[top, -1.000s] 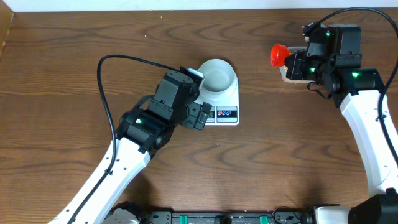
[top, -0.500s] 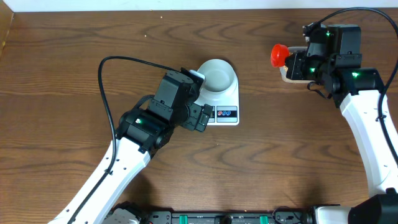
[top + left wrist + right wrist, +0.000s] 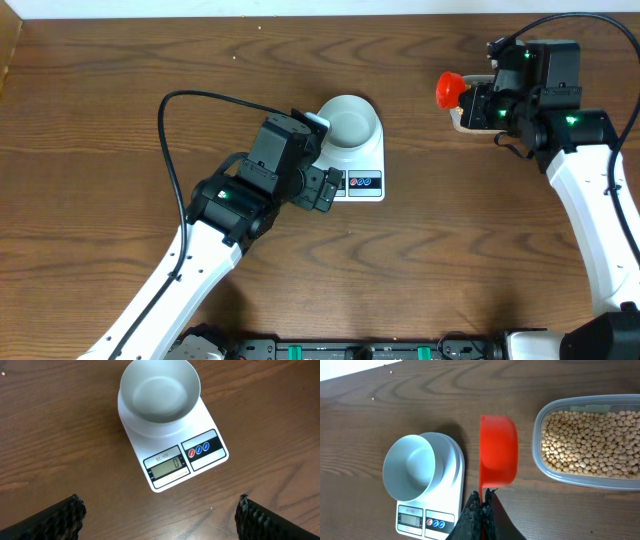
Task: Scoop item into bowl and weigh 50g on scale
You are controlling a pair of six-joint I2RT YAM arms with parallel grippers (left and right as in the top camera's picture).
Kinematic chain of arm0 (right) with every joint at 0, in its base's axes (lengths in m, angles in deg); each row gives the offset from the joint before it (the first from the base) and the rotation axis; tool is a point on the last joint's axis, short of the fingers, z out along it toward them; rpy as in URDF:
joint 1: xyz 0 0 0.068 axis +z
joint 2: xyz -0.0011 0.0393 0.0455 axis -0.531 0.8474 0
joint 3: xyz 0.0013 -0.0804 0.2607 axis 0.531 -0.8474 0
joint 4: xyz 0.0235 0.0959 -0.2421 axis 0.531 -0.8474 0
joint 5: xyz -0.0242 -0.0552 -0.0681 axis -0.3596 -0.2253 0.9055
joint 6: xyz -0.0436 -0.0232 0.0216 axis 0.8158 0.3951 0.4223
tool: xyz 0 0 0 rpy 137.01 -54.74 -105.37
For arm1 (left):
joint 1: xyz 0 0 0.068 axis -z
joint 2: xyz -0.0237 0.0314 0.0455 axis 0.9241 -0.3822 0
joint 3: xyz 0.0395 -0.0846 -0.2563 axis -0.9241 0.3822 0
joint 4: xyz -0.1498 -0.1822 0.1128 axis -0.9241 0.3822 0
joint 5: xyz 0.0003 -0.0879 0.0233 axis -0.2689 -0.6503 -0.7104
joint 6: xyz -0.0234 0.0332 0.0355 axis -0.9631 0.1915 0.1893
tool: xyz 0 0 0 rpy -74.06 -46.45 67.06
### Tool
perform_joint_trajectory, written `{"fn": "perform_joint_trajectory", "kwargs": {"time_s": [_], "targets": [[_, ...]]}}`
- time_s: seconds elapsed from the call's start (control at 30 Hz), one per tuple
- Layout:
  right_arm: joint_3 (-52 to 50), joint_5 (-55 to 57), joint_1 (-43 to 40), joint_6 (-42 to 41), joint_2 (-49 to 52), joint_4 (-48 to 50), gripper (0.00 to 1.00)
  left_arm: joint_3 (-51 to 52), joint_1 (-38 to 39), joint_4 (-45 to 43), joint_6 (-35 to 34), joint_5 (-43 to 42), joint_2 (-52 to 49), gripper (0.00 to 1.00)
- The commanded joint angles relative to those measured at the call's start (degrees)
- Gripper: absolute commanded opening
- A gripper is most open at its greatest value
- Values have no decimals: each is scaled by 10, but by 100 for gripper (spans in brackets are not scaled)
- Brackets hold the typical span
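Observation:
The white bowl [image 3: 348, 122] stands empty on the white scale [image 3: 362, 183], whose display shows 0. My left gripper [image 3: 322, 188] hovers open just in front of the scale's left corner, nothing between its fingers [image 3: 65, 520]; the bowl [image 3: 160, 392] and scale [image 3: 200, 455] lie ahead of it. My right gripper [image 3: 472, 106] is shut on the handle of a red scoop [image 3: 448, 89] at the far right. In the right wrist view the scoop [image 3: 497, 452] hangs between the bowl [image 3: 410, 467] and the tan beans [image 3: 585, 440], with no beans visible in it.
A clear plastic tub [image 3: 539, 460] holds the beans; in the overhead view only its left end [image 3: 463, 122] shows from under the right arm. The left arm's black cable [image 3: 165, 130] loops over the table left of the scale.

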Motion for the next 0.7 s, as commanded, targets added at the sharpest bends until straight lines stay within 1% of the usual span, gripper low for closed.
{"fn": "perform_joint_trajectory", "kwargs": {"time_s": [0.0,0.23,0.67], "targets": [[10,1,-3,9,2,0,1,10,-3,-3,9,-1,5,98],[10,1,-3,9,2,0,1,38,-3,-30,-6,-6,5,98],[10,1,-3,9,2,0,1,41,-3,-39,-10,-14,9,98]]}}
